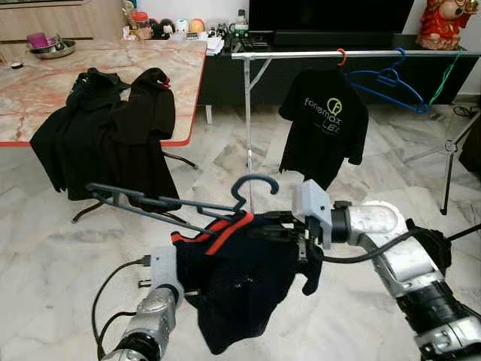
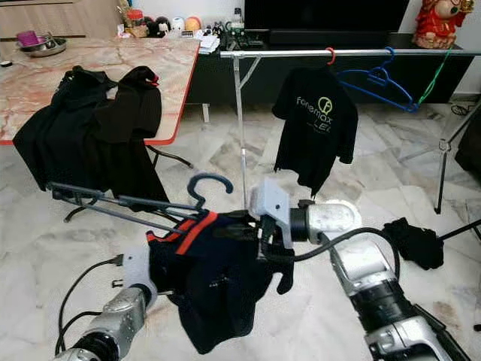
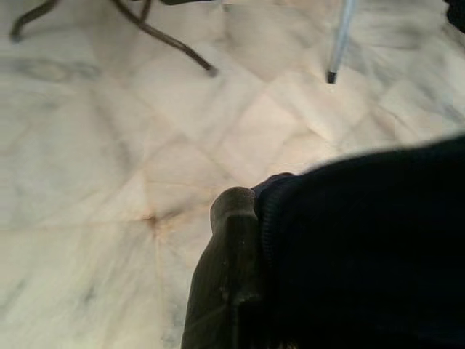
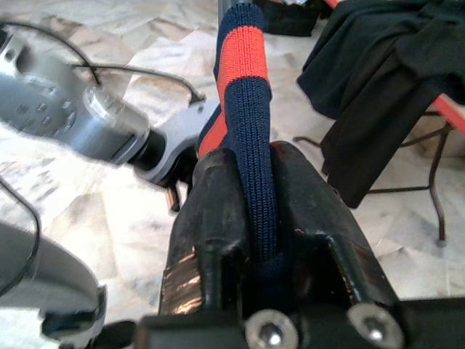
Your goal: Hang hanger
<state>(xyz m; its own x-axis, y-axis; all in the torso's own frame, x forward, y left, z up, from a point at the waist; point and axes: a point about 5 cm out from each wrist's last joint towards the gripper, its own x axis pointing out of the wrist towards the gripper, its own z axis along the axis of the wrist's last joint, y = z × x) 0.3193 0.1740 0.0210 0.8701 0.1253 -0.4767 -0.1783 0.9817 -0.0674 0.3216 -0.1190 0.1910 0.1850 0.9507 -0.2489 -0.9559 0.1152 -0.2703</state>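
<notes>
Here the right gripper [image 4: 251, 211] is clamped on the collar of the navy shirt [image 1: 240, 289], the orange-and-navy ribbed band pinched upright between its two black fingers [image 4: 211, 218]. The left gripper [image 1: 180, 256] reaches into the same shirt from the other side; one dark finger [image 3: 225, 276] lies against the cloth, but I cannot tell whether it is apart or together. Both are well short of the clothes rail [image 1: 361, 54], in front of it and lower.

The hanger [image 1: 173, 203] sits at the shirt's neck, its dark blue hook [image 1: 255, 184] standing up just above the collar and its grey bar running out away from the rail's upright. The shirt droops bunched below it, so it looks only partly dressed on the hanger.

My reading: the step in hand is still seating the shirt on the hanger, or carrying it to the rail. Next would call for lifting the hook above the rail and lowering it over a bare stretch, beside the black printed T-shirt [image 1: 325, 124] and the blue hanger [image 1: 391, 81] already hanging there.
</notes>
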